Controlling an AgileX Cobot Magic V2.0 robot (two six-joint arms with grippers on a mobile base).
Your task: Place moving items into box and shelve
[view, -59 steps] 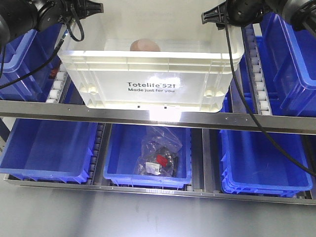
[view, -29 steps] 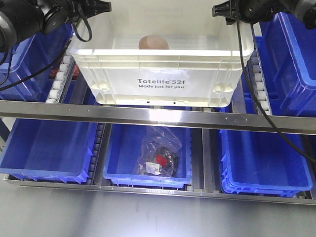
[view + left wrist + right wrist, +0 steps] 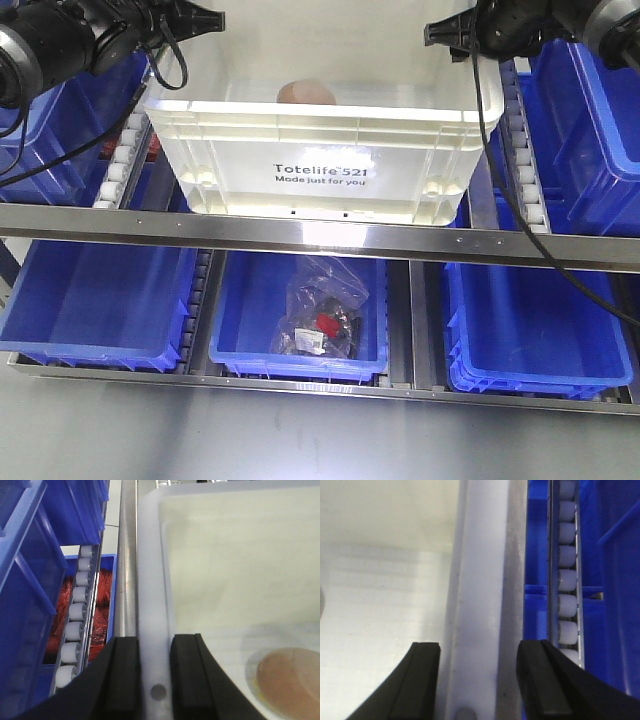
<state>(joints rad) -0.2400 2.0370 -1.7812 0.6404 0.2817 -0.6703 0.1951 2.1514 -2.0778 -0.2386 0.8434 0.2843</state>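
While the white crate (image 3: 320,150) sits on the upper level of the rack, its printed front wall just behind the steel rail (image 3: 150,225), both arms reach in from either side toward its far corners. The left gripper (image 3: 155,650) straddles the crate's thick left rim, one black finger (image 3: 122,680) outside the wall and the other inside; both pads lie flush against the rim, pinching it. The right gripper (image 3: 479,650) straddles the right rim with its fingers closed against the rim, one on each side, pinching it.

One moving item, a pinkish-brown bun (image 3: 305,93), lies on the crate's floor toward the far wall. From the left wrist it shows inside the crate, near the inner finger but apart from it, with a faint yellow edge low on its side. No other bun can be made out.

A roller track (image 3: 566,580) runs just outside the crate's right wall, with blue bins (image 3: 100,300) beyond and on the level below. The middle lower bin holds a clear plastic bag (image 3: 322,320) of dark and red parts. Left of the crate, below another roller track, a bin holds red material (image 3: 100,605) too blurred to name
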